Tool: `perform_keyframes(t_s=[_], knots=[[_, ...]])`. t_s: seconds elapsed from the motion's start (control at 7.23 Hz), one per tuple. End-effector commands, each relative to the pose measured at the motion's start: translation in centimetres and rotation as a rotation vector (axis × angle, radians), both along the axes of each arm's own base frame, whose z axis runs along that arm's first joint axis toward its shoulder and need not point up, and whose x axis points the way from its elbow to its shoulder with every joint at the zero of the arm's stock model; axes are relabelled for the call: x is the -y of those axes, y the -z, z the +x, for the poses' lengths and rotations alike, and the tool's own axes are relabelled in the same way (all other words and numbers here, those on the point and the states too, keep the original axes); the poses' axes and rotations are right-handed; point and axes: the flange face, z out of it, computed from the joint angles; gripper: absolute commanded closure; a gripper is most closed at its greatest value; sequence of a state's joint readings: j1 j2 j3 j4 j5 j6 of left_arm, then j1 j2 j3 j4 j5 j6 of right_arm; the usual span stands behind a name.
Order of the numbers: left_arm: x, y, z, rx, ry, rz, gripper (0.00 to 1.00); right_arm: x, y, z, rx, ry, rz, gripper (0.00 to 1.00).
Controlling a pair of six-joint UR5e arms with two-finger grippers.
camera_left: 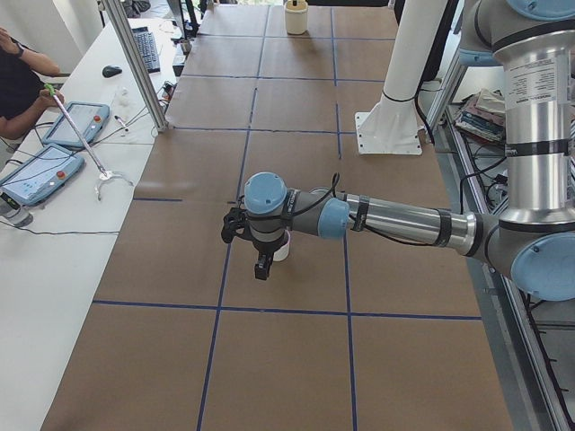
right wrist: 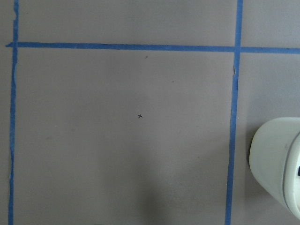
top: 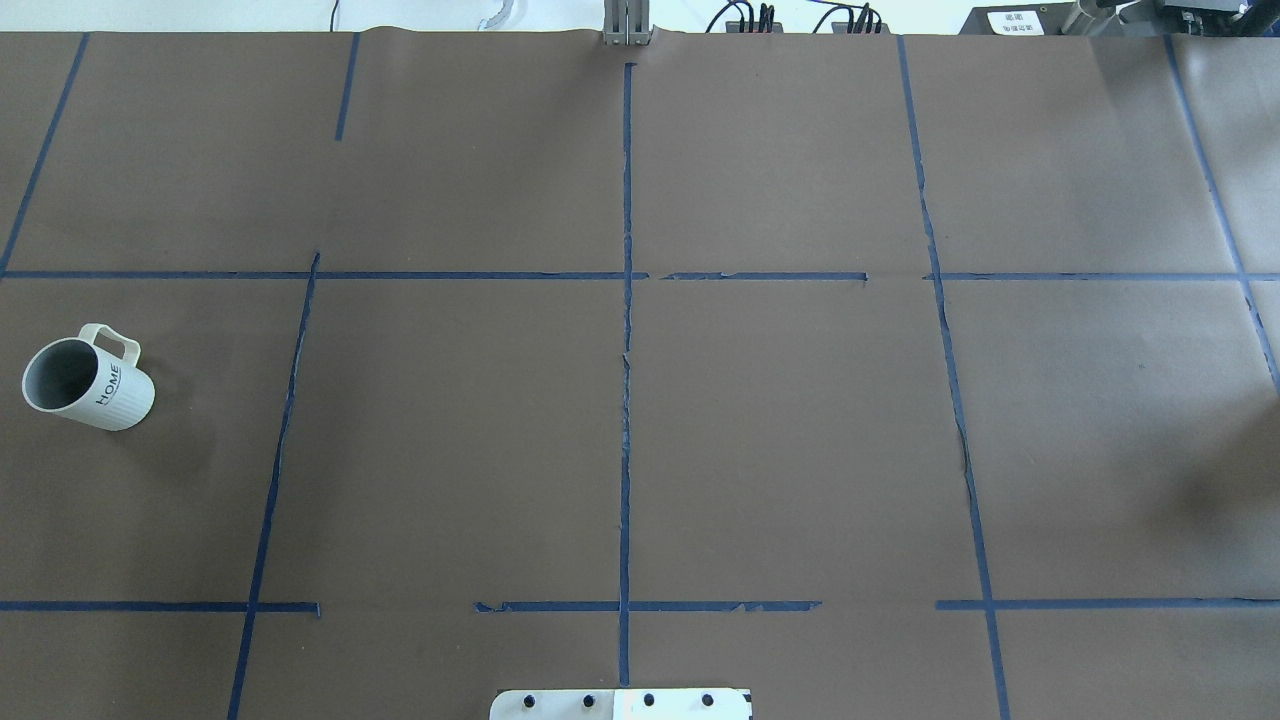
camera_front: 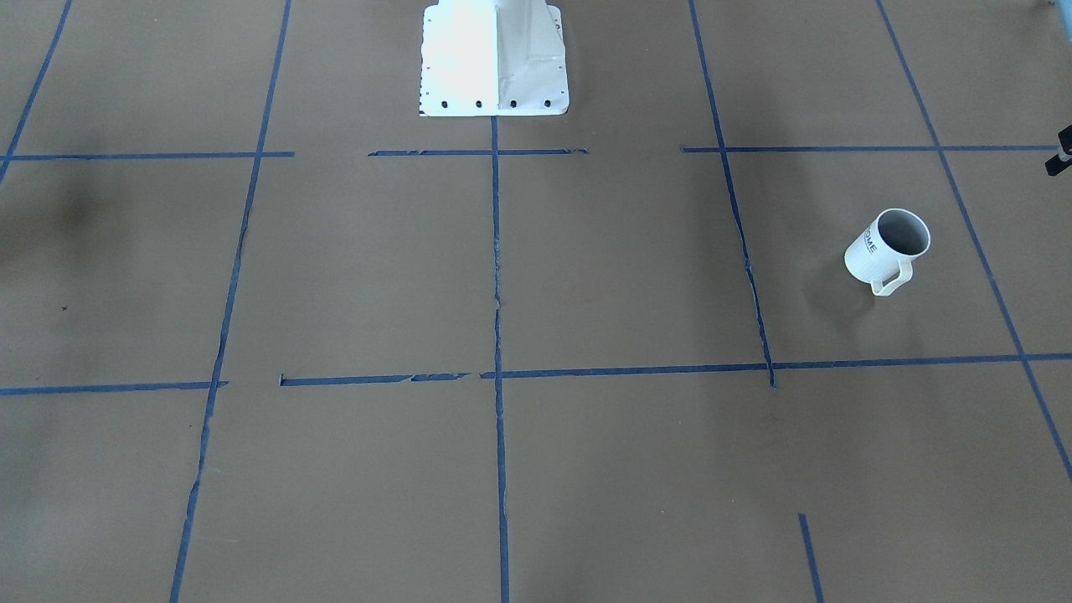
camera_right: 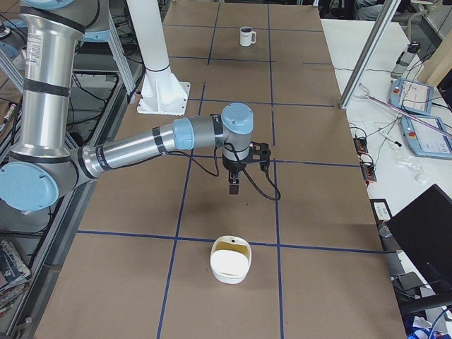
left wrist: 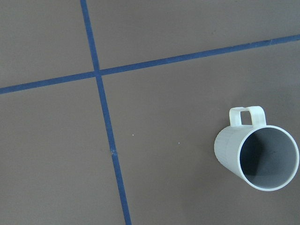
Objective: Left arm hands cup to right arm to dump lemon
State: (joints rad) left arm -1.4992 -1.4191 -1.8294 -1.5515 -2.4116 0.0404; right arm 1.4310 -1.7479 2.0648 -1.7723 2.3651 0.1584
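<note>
The white ribbed cup [camera_front: 888,247] stands upright on the brown table, with its handle toward the operators' side. It also shows in the overhead view [top: 85,380] at the far left and in the left wrist view [left wrist: 258,157], where its inside looks grey. No lemon shows. In the exterior left view, the left gripper [camera_left: 261,269] hangs pointing down just beside and above the cup [camera_left: 281,252]; I cannot tell whether it is open or shut. In the exterior right view, the right gripper [camera_right: 233,189] hangs pointing down over the table's other half, and its state is also unclear.
A white bowl-like container [camera_right: 229,260] sits on the table near the right gripper, and its edge shows in the right wrist view [right wrist: 279,161]. The white robot base [camera_front: 494,59] stands at the table's middle edge. Blue tape lines [top: 626,350] cross the table. An operator and tablets [camera_left: 40,166] are at a side table.
</note>
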Motion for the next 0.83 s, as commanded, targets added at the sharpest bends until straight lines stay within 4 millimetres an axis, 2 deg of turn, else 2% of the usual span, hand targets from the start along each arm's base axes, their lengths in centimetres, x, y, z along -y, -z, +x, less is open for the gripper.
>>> perform_keyframes(t_s=[0.0, 0.28, 0.41, 0.55, 0.69], knots=[[0.0, -1.3, -1.0, 0.006, 0.02, -0.064, 0.0, -0.8, -2.3, 0.5, -0.003, 0.011, -0.048, 0.0], [0.1, -1.1, -2.0, 0.009, 0.039, -0.12, 0.0, -0.3, -4.5, -0.4, 0.108, 0.022, -0.105, 0.0], [-0.5, -1.1, -2.2, 0.009, 0.042, -0.125, 0.0, -0.5, -4.1, -0.3, 0.105, 0.023, -0.07, 0.0], [-0.7, -1.4, -2.2, 0.015, 0.043, -0.127, 0.0, -0.9, -3.8, 0.8, 0.052, 0.006, -0.042, 0.0], [-0.6, -1.7, -2.3, 0.017, 0.041, -0.126, 0.0, -1.1, -2.6, 1.3, -0.019, -0.002, -0.006, 0.0]])
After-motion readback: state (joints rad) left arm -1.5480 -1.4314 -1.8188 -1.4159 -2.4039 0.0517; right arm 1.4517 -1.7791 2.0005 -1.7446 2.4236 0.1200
